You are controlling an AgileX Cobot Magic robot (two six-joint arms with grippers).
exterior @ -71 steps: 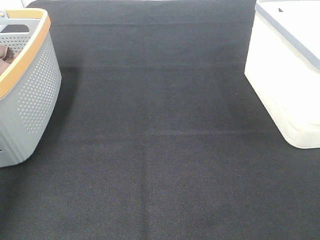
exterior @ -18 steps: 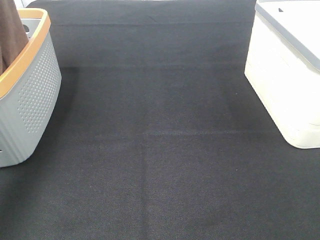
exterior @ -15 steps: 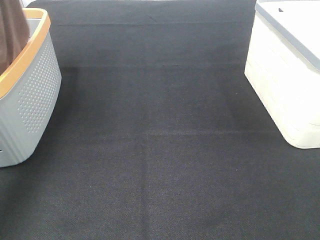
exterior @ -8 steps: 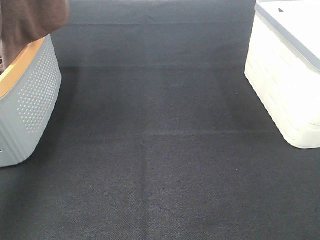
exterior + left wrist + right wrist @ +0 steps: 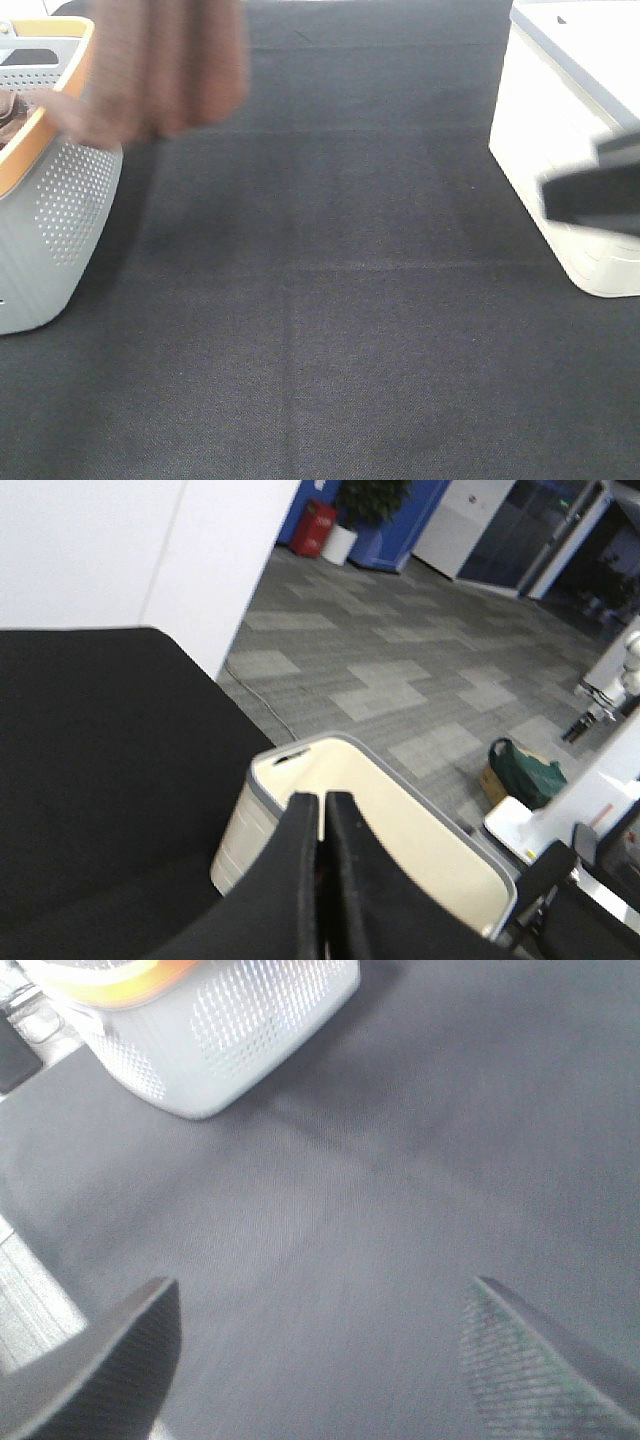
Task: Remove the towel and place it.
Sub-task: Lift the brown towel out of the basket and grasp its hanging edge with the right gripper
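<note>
The rust-brown towel (image 5: 165, 70) hangs in the air, motion-blurred, over the right rim of the grey perforated basket (image 5: 60, 210) at the far left. It reaches out of the top of the exterior view, where its upper end and the left gripper are hidden. In the left wrist view my left gripper (image 5: 322, 880) has its fingers pressed together, with only a thin dark sliver between them. My right arm (image 5: 592, 195) shows as a dark blur at the right edge. My right gripper (image 5: 320, 1335) is open above the black tabletop, nothing between its fingers.
A white bin with a grey rim (image 5: 565, 140) stands at the back right, also in the left wrist view as the white bin (image 5: 400, 840). A black cloth covers the table (image 5: 320, 320). A brown bit (image 5: 10, 112) shows inside the orange-rimmed basket.
The towel has risen out of the basket and swung right, past the rim towards the table. The right arm has come into view at the right edge.
</note>
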